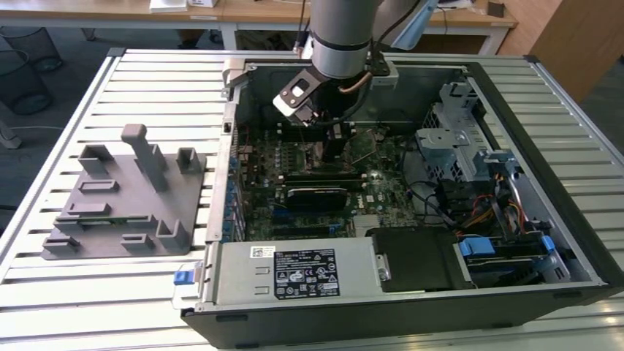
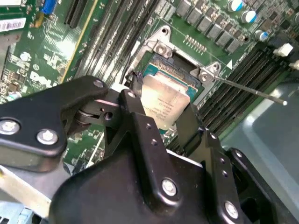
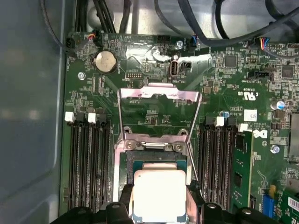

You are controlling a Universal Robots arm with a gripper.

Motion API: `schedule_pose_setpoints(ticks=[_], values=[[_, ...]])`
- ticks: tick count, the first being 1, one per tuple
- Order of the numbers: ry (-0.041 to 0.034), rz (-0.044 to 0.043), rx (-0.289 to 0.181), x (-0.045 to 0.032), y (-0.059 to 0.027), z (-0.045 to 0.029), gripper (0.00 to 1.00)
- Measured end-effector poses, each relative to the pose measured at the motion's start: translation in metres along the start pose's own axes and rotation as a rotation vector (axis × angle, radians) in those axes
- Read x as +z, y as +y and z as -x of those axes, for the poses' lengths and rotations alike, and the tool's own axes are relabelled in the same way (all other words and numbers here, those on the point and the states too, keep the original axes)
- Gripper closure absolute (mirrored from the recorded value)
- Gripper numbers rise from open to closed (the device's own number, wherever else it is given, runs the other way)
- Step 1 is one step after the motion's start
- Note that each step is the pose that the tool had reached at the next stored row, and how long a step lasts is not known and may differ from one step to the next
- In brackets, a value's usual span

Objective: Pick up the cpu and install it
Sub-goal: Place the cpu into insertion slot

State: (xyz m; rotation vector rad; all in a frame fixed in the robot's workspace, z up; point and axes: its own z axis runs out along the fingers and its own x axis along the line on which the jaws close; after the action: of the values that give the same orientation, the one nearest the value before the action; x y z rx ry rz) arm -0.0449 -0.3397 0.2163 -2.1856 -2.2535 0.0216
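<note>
The cpu (image 2: 167, 100), a flat square chip with a silvery-white top, sits between my black fingers (image 2: 135, 121) over the open socket (image 2: 161, 70) on the green motherboard. In the first wrist view the cpu (image 3: 159, 192) lies within the socket frame (image 3: 119, 158), one finger at each side edge. My gripper (image 3: 160, 207) is shut on the cpu. The socket's metal load plate (image 3: 159, 93) stands swung open beyond it, and the thin lever (image 2: 252, 90) sticks out to one side. In the exterior view my gripper (image 1: 326, 135) reaches down into the open computer case (image 1: 546, 183).
Memory slots (image 3: 88, 163) flank the socket on both sides. Cables (image 3: 219, 28) run along the case wall. A grey parts fixture (image 1: 127, 197) stands on the slatted table at the exterior view's left. A drive cage (image 1: 449, 146) and wiring fill the case's right side.
</note>
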Motion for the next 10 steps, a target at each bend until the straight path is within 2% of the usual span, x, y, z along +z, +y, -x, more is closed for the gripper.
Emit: schedule_pose_setpoints(ticks=[6, 10], values=[[0.0002, 0.0001, 0.000, -0.0008, 0.0000, 0.0000, 0.47], [0.0002, 0.0000, 0.002, 0.0026, 0.0001, -0.0001, 0.47]])
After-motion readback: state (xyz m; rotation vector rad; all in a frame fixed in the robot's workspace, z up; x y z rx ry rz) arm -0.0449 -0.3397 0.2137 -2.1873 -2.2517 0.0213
